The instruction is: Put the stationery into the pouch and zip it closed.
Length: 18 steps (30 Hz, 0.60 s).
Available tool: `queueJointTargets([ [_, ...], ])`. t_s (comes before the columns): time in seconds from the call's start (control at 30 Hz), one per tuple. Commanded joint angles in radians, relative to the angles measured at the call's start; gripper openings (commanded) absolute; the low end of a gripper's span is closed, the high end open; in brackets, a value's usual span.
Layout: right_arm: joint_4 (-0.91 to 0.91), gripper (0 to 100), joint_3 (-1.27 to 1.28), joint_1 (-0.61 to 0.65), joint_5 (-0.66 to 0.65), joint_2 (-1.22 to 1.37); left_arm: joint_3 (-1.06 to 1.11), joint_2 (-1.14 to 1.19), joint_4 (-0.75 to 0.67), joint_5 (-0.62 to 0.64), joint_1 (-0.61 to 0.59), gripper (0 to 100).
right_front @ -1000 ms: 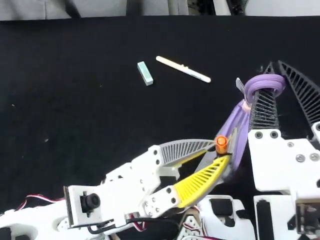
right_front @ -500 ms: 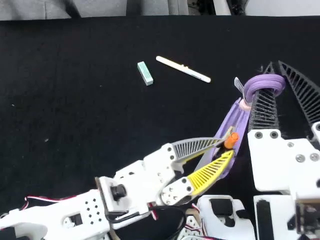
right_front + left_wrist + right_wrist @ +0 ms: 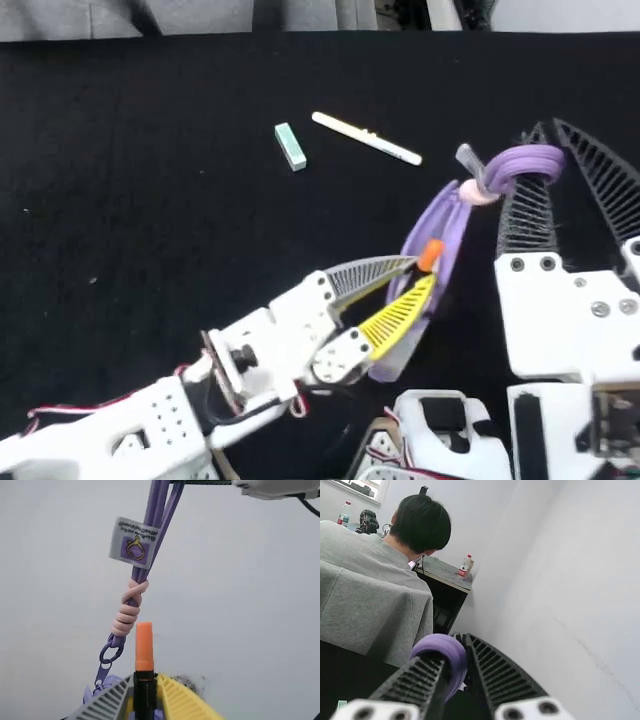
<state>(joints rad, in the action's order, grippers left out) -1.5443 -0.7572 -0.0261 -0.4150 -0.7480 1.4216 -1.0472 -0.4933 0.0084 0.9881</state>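
Clamped in right gripper (image 3: pixel 548 135): slim purple pouch (image 3: pixel 440 235), hanging limp, with pink coiled zip pull (image 3: pixel 472 190). Pinched in left gripper (image 3: pixel 423 272) against pouch: orange-capped marker (image 3: pixel 430 255), barrel mostly hidden. Well beyond pouch: pen (image 3: pixel 366 138), eraser (image 3: pixel 290 146).

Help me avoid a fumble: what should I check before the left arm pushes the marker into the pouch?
1. Marker gripped by left gripper: ok.
2. Pouch clamped in right gripper: ok.
3. Pouch mouth open: cannot tell.
4. Marker cap meets pouch in the high view: ok.
5. All stationery packed: not ok; eraser and pen lie on the table.
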Motion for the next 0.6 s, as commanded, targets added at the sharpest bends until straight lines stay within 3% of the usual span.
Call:
queueJointTargets([
  [0.0,0.023,1.1,0.002,-0.006,0.005,-0.010,0.016,0.011,0.129,0.077,-0.027,3],
  [0.17,0.021,1.1,-0.001,-0.006,0.002,-0.012,-0.148,0.011,0.292,0.083,-0.039,3],
  [0.37,0.021,1.1,-0.001,-0.006,0.002,-0.012,-0.506,0.011,0.812,0.084,-0.016,23],
  [0.57,0.021,1.1,-0.001,-0.006,0.002,-0.012,-0.817,0.011,1.152,0.091,-0.007,24],
])
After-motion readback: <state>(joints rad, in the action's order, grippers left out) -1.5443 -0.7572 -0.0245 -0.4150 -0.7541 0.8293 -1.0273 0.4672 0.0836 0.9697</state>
